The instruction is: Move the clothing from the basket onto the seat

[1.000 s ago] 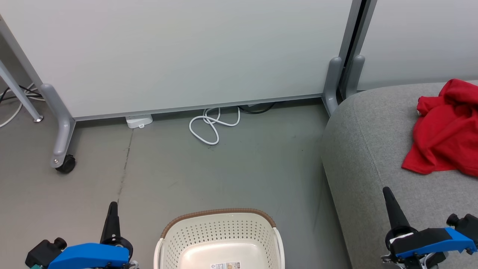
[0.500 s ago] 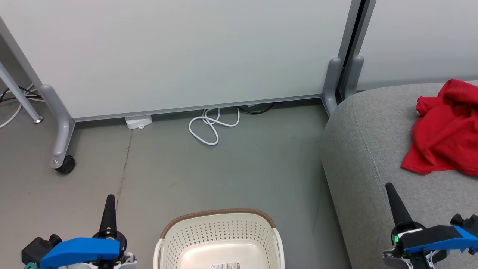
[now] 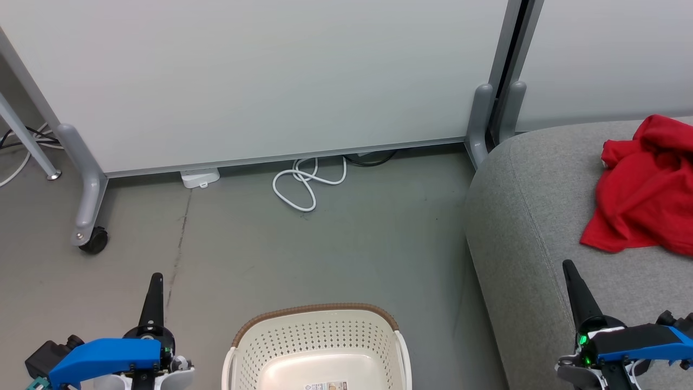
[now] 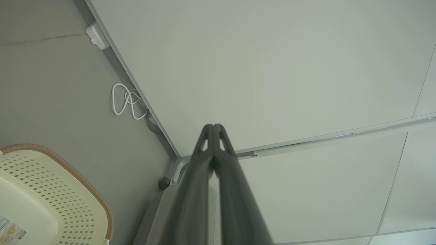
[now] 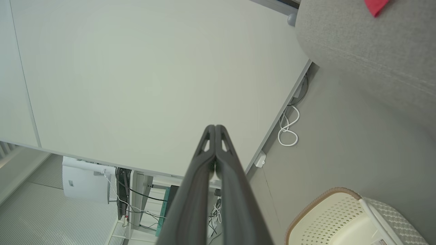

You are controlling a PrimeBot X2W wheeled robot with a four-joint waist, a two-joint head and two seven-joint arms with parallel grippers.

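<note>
Red clothing [image 3: 647, 187] lies crumpled on the grey seat [image 3: 533, 216] at the right; a corner of the clothing [image 5: 374, 5] shows on the seat [image 5: 368, 51] in the right wrist view. The cream basket [image 3: 316, 346] with a brown rim stands on the floor at the bottom centre, its inside bare apart from a label; the basket [image 4: 51, 190] [image 5: 344, 221] also appears in both wrist views. My left gripper [image 3: 155, 279] [image 4: 213, 126] is shut and holds nothing, left of the basket. My right gripper [image 3: 567, 265] [image 5: 215, 127] is shut and holds nothing, over the seat's front part.
A white partition panel [image 3: 260, 76] on wheeled grey feet [image 3: 86, 206] stands behind. A coiled white cable [image 3: 303, 184] and a small white box [image 3: 199, 176] lie on the grey floor at its base. A second panel [image 3: 606, 59] stands behind the seat.
Both grippers have moved a little higher and slightly outward in the head view. The clothing and basket have not moved.
</note>
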